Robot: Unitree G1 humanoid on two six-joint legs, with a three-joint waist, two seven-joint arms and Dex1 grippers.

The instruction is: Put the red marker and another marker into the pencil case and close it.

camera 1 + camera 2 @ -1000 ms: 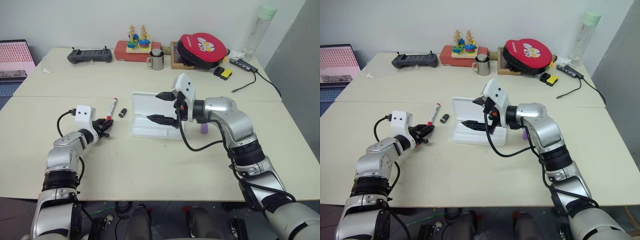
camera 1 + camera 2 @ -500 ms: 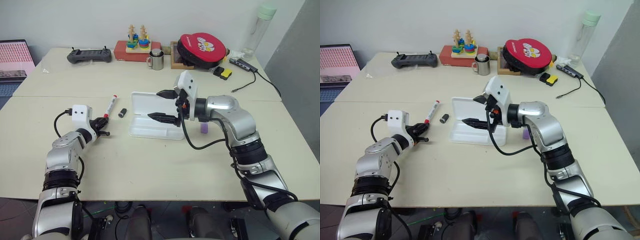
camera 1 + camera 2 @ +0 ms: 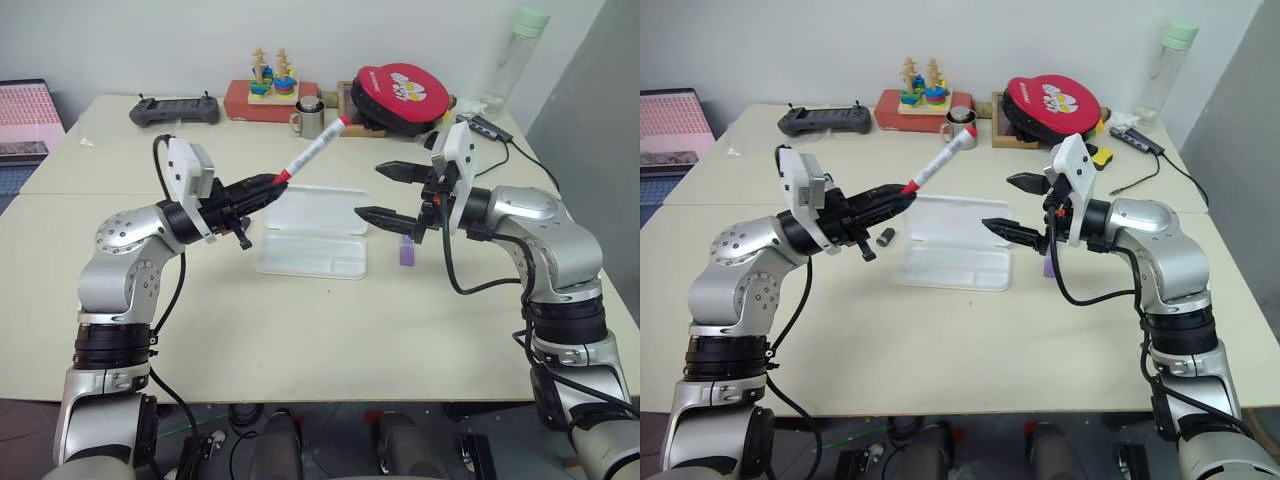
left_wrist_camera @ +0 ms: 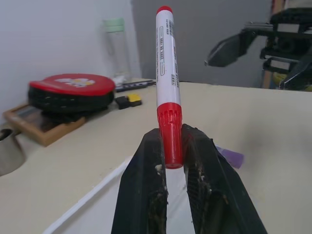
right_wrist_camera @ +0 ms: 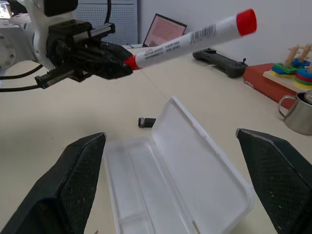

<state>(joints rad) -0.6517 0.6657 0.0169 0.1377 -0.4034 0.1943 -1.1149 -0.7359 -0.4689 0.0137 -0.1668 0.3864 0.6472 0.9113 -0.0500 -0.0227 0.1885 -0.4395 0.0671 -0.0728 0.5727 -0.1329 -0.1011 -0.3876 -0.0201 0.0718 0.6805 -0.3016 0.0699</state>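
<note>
- White plastic, one pencil case [image 3: 312, 240] lay open on the beige tabletop [image 3: 300, 330] in the left eye view, lid folded back and both halves empty.
- One red marker [image 3: 312, 152] was up in the air above the case's left end, its lower red end clamped in the closed fingers of the left gripper [image 3: 262, 189], its far red tip slanting up toward the back of the tabletop.
- One purple marker [image 3: 406, 252] lay on the tabletop just beside the case's right edge, under the right gripper [image 3: 382, 193], whose two fingers were spread wide and held nothing.
- One small black cap [image 3: 886, 236] lay on the tabletop left of the case in the right eye view, below the left gripper.
- Along the back edge stood one red round pouch [image 3: 1057, 101], one metal mug [image 3: 960, 128], one stacking toy [image 3: 919, 88] on a red box, one black controller [image 3: 825, 120] and one clear bottle [image 3: 1170, 65] with a green cap.
- In the left wrist view the two black fingers [image 4: 148, 180] pinched the marker's red end between them, with the white barrel rising past them; a piece of the purple marker showed beside them.
- In the right wrist view two black fingers [image 5: 73, 180] stood well apart over the open case, one at each side, and the red marker hung above it.
</note>
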